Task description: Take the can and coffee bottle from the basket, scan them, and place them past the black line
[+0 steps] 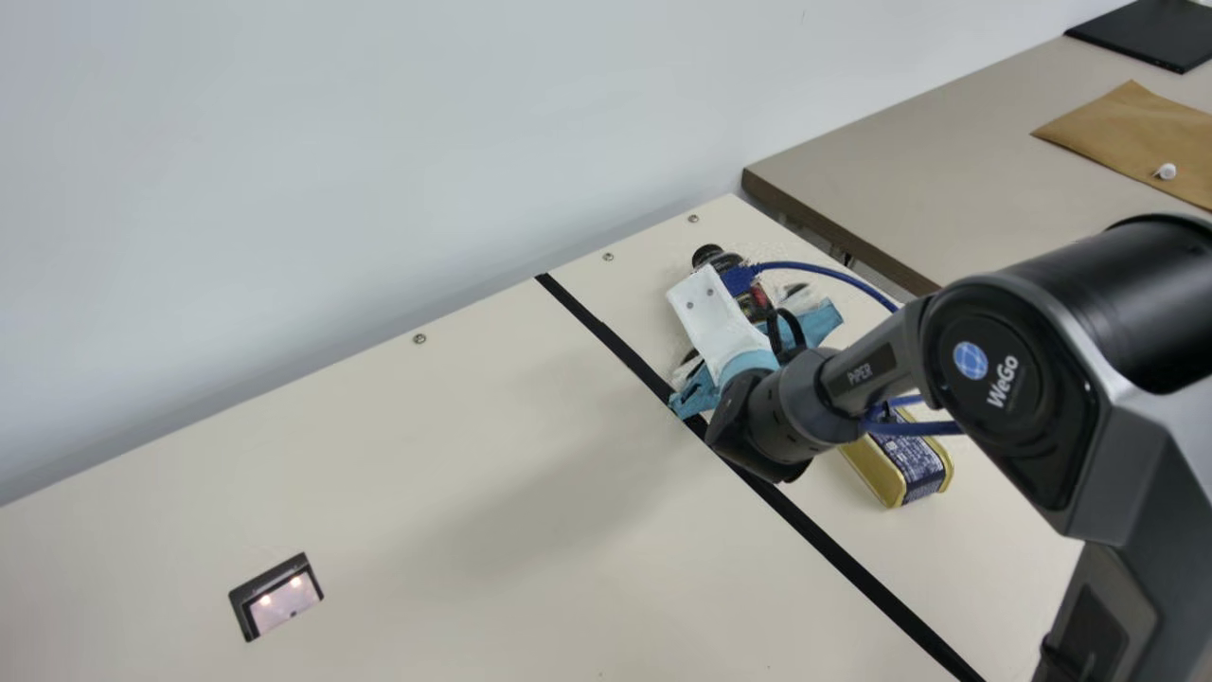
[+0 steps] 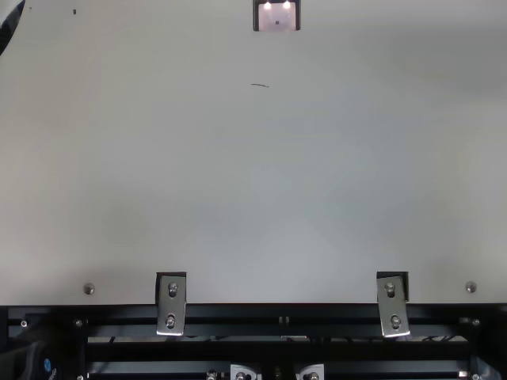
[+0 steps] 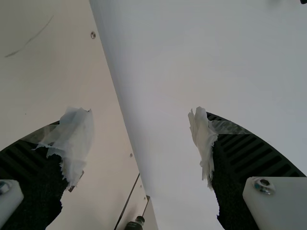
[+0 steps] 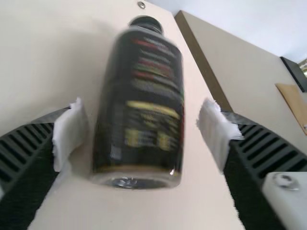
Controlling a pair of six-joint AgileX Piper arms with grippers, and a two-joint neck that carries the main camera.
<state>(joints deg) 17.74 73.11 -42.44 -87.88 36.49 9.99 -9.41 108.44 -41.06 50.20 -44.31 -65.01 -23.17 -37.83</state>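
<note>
Soft, even light covers the cream table [image 1: 426, 426], with a broad, faint shadow across it in the main view. Two bright spots glare in the scanner window [image 1: 282, 604]. In the right wrist view the coffee bottle [image 4: 139, 105] is blurred, probably by motion, with a small glint at its base

side table [image 1: 947, 180] | brown envelope [image 1: 1127, 128] on it | small white item [image 1: 1167, 171] on envelope | flat black slab [image 1: 1160, 33] beyond
</note>
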